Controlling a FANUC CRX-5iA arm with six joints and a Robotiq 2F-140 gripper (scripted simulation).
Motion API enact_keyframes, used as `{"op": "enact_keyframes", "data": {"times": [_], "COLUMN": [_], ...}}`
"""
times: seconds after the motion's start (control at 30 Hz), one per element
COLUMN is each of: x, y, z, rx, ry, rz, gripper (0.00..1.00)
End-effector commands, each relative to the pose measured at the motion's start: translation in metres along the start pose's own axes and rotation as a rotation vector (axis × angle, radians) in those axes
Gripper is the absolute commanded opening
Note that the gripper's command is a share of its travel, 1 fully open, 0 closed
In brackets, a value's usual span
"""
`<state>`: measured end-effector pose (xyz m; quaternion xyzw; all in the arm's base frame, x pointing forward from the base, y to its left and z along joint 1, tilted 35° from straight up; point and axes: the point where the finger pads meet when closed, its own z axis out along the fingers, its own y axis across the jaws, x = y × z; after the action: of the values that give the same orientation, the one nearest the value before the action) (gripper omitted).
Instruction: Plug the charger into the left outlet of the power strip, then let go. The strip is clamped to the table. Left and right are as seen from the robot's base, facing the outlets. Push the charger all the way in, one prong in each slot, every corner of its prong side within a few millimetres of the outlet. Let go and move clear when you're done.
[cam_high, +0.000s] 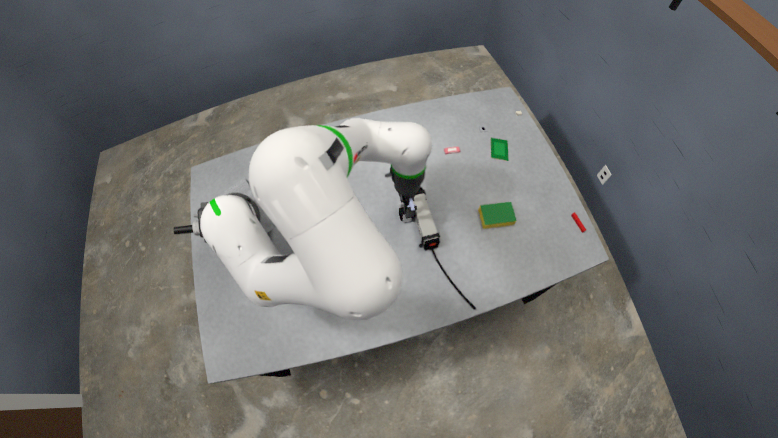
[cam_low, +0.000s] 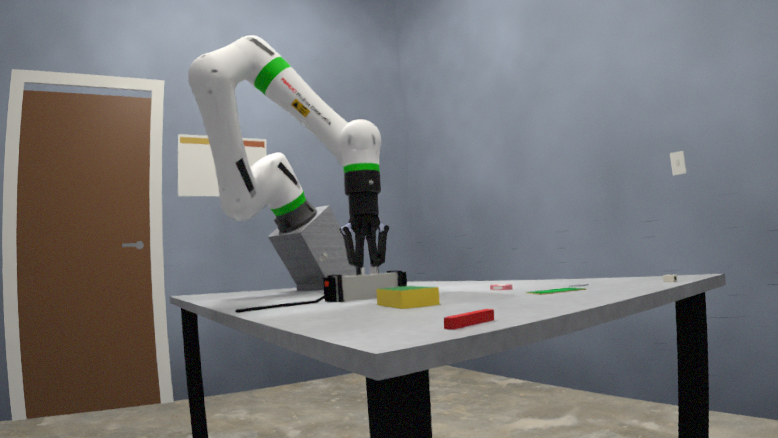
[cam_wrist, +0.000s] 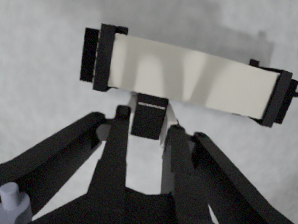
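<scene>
Gripping charger (cam_wrist: 149, 115), end effector (cam_wrist: 148, 137) above power strip (cam_wrist: 193, 78)

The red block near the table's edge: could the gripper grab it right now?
Probably not: the gripper is shut on the charger at the power strip, and the red block lies far off.

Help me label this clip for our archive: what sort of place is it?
Probably a bare test room, not a home: a white robot arm mounted on a grey table, a concrete floor, and a plain brown door in blue-grey walls.
</scene>
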<state>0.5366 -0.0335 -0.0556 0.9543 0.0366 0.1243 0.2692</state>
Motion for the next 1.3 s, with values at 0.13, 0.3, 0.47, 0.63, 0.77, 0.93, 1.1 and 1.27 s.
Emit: {"op": "enact_keyframes", "data": {"times": [0.13,0.3,0.47,0.63,0.77,0.93,1.1,1.27], "x": [0.0022,0.0022,0.0022,0.0022,0.0022,0.0022,0.0022,0.0022], "y": [-0.0003,-0.0003,-0.0003,-0.0003,-0.0003,-0.0003,-0.0003,-0.0003], "z": [-0.0012,-0.0012,-0.0012,-0.0012,-0.0012,-0.0012,-0.0012,-0.0012], "rx": [0.001,0.001,0.001,0.001,0.001,0.001,0.001,0.001], "ry": [0.004,0.004,0.004,0.004,0.004,0.004,0.004,0.004], "rz": [0.0,0.0,0.0,0.0,0.0,0.0,0.0,0.0], "gripper": [0.1,0.1,0.1,0.1,0.1,0.1,0.38,0.38]}}
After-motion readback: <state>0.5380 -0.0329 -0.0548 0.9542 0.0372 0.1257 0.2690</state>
